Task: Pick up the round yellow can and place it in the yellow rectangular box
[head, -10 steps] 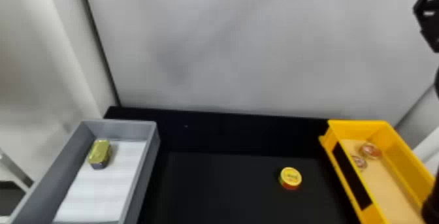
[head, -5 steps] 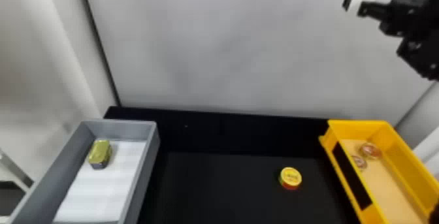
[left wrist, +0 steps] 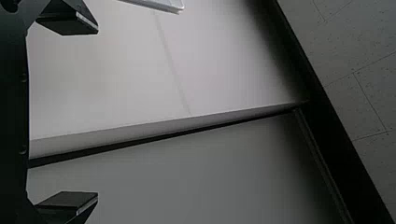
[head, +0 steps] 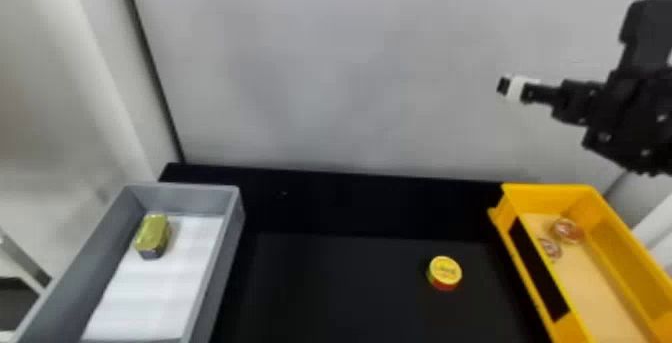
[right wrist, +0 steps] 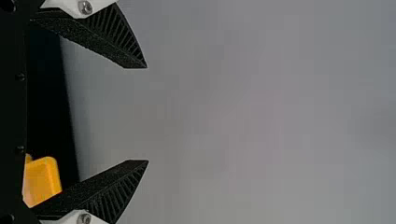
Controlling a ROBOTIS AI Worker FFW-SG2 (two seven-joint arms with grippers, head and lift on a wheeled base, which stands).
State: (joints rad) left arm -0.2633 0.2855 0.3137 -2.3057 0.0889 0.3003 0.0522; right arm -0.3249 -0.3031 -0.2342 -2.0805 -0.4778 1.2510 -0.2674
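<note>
Count: 1 round yellow can (head: 445, 270), on the black table (head: 345, 287), left of the 1 yellow box (head: 550, 195), apart from it. 2 round items (head: 568, 230) inside box, details blurry. 1 grey tray (head: 224, 262) well left of box, 1 gold tin (head: 152, 234) in it. Box and tray cut off at near ends. Right gripper (head: 505, 86) above box level, pointing left, jaws apart. Left gripper (left wrist: 98, 113): jaws wide.

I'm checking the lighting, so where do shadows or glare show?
Head view: soft dim patches on the pale grey backdrop; left wrist view: pale flat panel darkening toward the black strip; right wrist view: smooth grey background, no harsh glare.
</note>
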